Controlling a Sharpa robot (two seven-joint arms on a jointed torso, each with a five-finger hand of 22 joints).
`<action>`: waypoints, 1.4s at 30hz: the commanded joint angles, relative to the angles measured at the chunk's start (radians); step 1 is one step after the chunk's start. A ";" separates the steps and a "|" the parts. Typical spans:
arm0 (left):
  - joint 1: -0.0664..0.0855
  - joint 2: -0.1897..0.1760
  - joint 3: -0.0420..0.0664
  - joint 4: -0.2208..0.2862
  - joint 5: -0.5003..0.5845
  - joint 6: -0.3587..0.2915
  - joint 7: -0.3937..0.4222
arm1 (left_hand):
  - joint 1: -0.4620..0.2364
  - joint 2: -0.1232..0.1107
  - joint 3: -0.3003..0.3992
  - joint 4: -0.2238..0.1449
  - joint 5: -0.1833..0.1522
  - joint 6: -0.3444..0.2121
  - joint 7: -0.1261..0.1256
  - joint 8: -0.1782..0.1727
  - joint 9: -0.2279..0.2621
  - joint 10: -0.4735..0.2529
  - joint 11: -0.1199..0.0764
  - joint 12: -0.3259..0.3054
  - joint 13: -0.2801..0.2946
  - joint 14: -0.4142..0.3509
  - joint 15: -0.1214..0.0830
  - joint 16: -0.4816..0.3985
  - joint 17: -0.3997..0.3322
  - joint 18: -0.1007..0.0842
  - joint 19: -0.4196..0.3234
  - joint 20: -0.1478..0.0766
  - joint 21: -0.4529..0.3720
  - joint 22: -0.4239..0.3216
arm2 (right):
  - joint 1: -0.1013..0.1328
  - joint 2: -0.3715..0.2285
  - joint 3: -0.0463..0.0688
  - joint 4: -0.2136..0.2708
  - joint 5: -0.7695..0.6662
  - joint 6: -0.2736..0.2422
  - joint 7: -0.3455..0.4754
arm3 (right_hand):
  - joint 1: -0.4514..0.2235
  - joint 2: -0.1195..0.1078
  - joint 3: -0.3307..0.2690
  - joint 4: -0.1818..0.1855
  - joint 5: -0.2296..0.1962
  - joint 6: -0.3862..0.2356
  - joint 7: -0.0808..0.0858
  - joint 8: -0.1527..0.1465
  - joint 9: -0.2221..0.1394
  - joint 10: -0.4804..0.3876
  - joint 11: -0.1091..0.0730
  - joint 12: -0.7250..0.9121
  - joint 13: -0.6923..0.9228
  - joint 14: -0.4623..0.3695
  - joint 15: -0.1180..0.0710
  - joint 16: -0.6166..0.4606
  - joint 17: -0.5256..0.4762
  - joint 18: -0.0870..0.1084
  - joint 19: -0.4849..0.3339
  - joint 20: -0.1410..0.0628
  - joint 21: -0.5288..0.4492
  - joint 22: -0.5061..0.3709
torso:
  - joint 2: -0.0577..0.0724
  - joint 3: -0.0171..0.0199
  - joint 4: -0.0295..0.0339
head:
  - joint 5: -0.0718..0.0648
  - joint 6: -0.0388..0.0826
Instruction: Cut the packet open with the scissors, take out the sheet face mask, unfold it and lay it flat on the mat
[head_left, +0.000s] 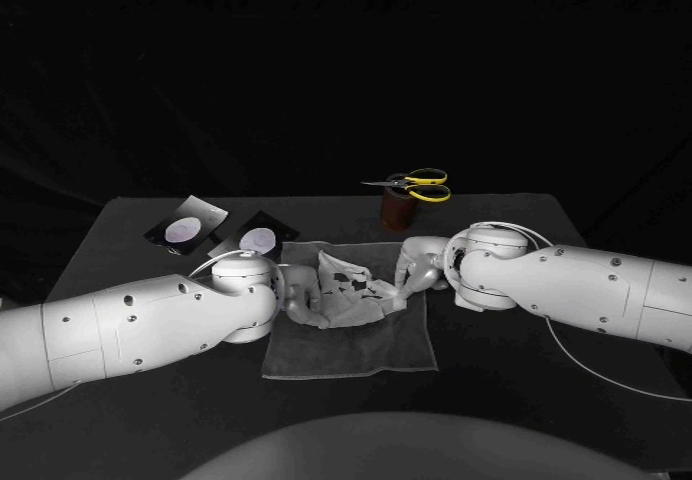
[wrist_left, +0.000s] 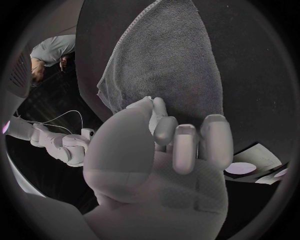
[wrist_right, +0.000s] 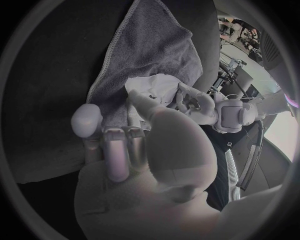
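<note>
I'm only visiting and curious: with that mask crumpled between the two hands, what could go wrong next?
The face mask is held crumpled above the mat between the left hand and right hand. Pulling it apart might tear it, or it may settle creased.

The sheet mask (head_left: 346, 288) is held above the mat (head_left: 346, 345), between the left hand (head_left: 299, 290) and right hand (head_left: 415, 265); behind the mat, the scissors (head_left: 411, 183) are stood in a holder (head_left: 395, 212). Two packets (head_left: 188, 222) are placed behind its left corner.
</note>
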 joint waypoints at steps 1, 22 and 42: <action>-0.022 -0.007 -0.021 -0.011 0.006 0.113 -0.055 | 0.005 -0.003 -0.003 0.007 0.003 -0.006 0.013 -0.002 -0.039 0.003 0.003 0.002 0.000 0.074 -0.005 0.006 0.126 -0.011 0.001 -0.007 0.003 0.050 | 0.005 -0.003 0.000 -0.003 -0.048 0.017 -0.017 | -0.009 0.002 0.006 0.002 0.003 0.010 -0.001 0.003 0.030 0.104 -0.009 0.003 0.263 0.106 -0.005 0.003 0.263 0.002 -0.002 -0.002 -0.002 0.001 | 0.000 -0.0006 0.0001 | 0.000 0.000; -0.022 -0.010 -0.021 -0.013 0.007 0.110 -0.056 | 0.005 -0.004 -0.003 0.007 0.003 -0.007 0.013 -0.001 -0.040 0.002 0.003 0.000 -0.001 0.073 -0.005 0.005 0.124 -0.011 0.000 -0.007 0.003 0.048 | 0.019 0.008 0.001 -0.011 -0.063 0.022 -0.014 | -0.015 -0.004 0.010 -0.003 0.003 0.004 0.000 0.003 0.031 0.104 -0.008 0.003 0.263 0.106 -0.005 0.003 0.263 0.004 -0.009 -0.001 -0.011 -0.004 | 0.000 -0.0007 -0.0006 | 0.001 0.000; -0.021 -0.027 -0.020 -0.006 0.068 -0.061 0.003 | -0.042 -0.046 -0.092 0.010 0.003 -0.089 0.050 0.009 -0.064 -0.156 0.036 -0.166 -0.268 0.048 0.023 -0.019 0.031 0.012 -0.065 0.012 -0.074 -0.043 | 0.022 -0.016 -0.001 0.023 -0.028 -0.073 -0.020 | -0.135 -0.112 -0.176 0.056 0.004 -0.205 0.087 -0.112 -0.018 0.079 0.069 -0.069 0.205 0.098 0.061 -0.008 0.238 0.026 -0.100 0.052 -0.141 -0.080 | 0.000 -0.0004 -0.0005 | -0.005 0.000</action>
